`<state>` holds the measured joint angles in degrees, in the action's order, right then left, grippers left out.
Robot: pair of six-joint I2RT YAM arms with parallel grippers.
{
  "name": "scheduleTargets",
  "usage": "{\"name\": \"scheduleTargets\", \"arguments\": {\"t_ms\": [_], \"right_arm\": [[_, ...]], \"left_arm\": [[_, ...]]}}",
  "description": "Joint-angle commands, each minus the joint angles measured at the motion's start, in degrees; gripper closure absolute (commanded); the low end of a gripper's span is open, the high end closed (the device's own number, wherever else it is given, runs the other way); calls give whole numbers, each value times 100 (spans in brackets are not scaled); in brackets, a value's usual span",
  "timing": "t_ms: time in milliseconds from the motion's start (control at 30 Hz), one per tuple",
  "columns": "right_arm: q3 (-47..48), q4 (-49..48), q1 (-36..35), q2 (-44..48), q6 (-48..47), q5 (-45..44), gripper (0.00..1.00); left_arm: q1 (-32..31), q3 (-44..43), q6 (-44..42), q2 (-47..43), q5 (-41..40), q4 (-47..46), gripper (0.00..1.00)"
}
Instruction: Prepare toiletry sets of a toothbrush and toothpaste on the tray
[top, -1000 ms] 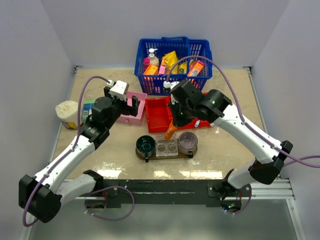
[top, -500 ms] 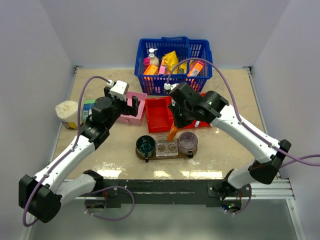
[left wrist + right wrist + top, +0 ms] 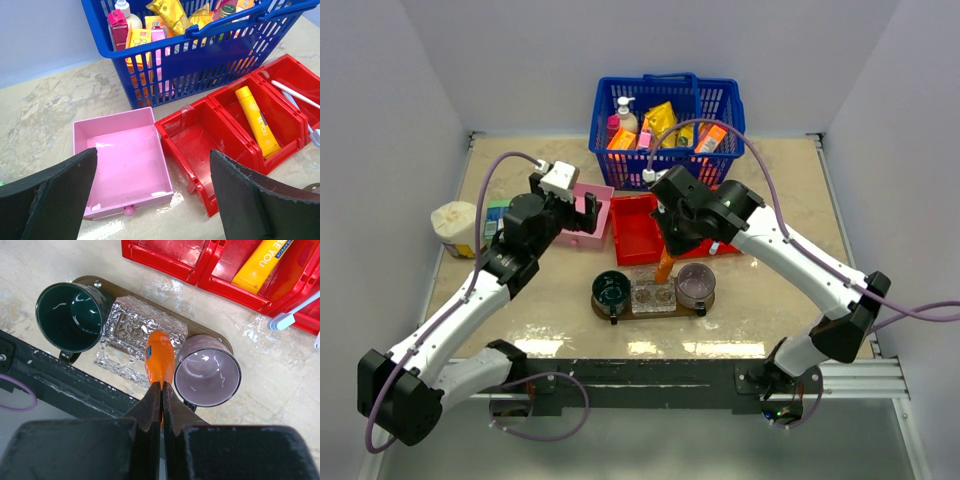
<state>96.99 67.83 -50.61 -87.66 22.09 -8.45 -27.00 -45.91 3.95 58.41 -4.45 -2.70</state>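
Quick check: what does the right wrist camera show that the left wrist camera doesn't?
Right wrist only: the tray with green mug, glass dish and purple mug, and the orange toothpaste pinched in the shut right gripper. Left wrist only: pink box, blue basket, open left gripper. Both: red bin, its yellow toothpaste, a toothbrush.

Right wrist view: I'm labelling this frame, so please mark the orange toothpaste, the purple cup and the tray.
orange toothpaste [image 3: 159,357], right wrist view, middle of the tube body.
purple cup [image 3: 206,371], right wrist view, its inner floor.
tray [image 3: 116,291], right wrist view, bare brown rim strip.
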Motion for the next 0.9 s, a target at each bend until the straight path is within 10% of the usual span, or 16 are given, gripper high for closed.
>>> {"name": "scheduleTargets", "arguments": {"t_ms": [0,867], "right_arm": [[-13,-139,-28,12,50,-148,100],[-348,-534,-291,-269,199,-297,100]], "left_arm": [[29,-146,62,21,93,-240,2],[29,-146,45,109,120,-231,2]]}}
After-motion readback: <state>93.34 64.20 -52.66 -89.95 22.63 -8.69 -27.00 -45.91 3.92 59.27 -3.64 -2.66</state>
